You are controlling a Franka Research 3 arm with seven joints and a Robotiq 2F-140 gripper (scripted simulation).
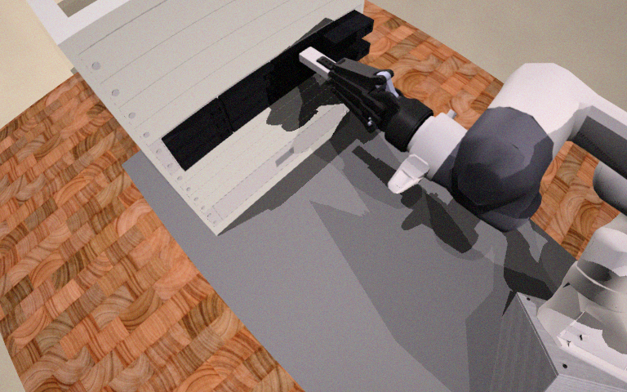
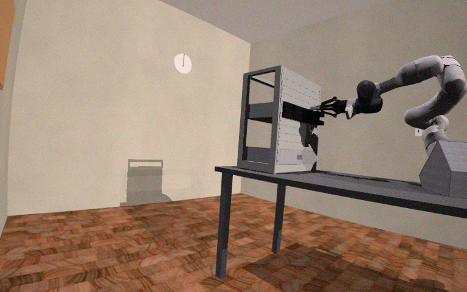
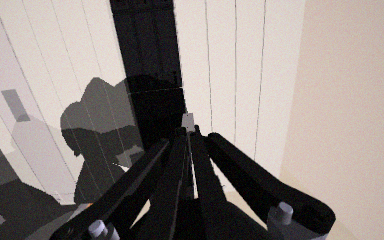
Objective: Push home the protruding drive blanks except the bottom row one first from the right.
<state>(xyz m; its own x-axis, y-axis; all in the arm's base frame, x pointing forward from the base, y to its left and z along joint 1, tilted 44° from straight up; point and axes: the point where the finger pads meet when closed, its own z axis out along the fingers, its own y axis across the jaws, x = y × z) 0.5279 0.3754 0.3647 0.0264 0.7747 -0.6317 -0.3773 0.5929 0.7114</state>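
At the dark drive bay, a closed claw point(image 1: 302, 56) point(image 2: 311, 108) point(image 3: 188, 121)

Nearest the arm, the claw's fingertips were together, close against the chassis front point(image 1: 249, 95) point(image 2: 297, 112) point(image 3: 150, 50); beyond, at the bay's right end, blanks point(image 1: 362, 37) point(image 2: 320, 120) jutted from the rack point(image 1: 162, 87) point(image 2: 276, 137) point(image 3: 240, 50).

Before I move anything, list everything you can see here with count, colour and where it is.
Rack: one, pale grey, upright on the table's far end from the arm's base.
Drive blanks: several, black, in a band across the rack front; at least two stand out at its right end; exact count unclear.
Table: one, dark grey, under rack and arm.
Clock: one, white, on the wall.
Wall plate: one, white, behind the arm.
Floor: one, brown wood pattern, below the table.
Arm: one, white and dark grey, facing the rack.
Gripper: one, black, shut, at the blanks.
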